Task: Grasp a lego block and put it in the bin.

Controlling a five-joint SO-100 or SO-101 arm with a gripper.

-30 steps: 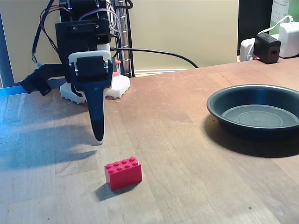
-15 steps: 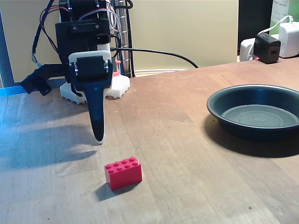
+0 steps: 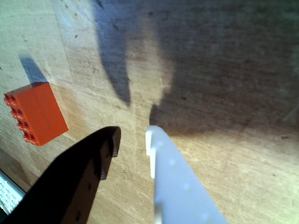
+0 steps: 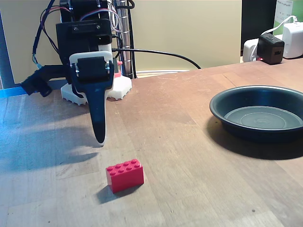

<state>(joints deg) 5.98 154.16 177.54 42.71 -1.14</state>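
Lego block [image 4: 125, 175] lying low and left of centre in the fixed view, at the left edge in the wrist view [image 3: 35, 113]; untouched, well apart from bin [image 4: 222, 116] at right. Gripper [image 3: 132, 141] poised above bare table [image 4: 189, 156], 2 jaws a little apart, empty. Best shifted over the block, widened, lowered to straddle its narrow sides.

A scuffed wooden table [image 4: 180, 123] carries a red lego block [image 4: 125, 175] near its front edge, a dark round bin [image 4: 258, 116] well apart at the right, and the arm's white base [image 4: 120, 87] at the back left.
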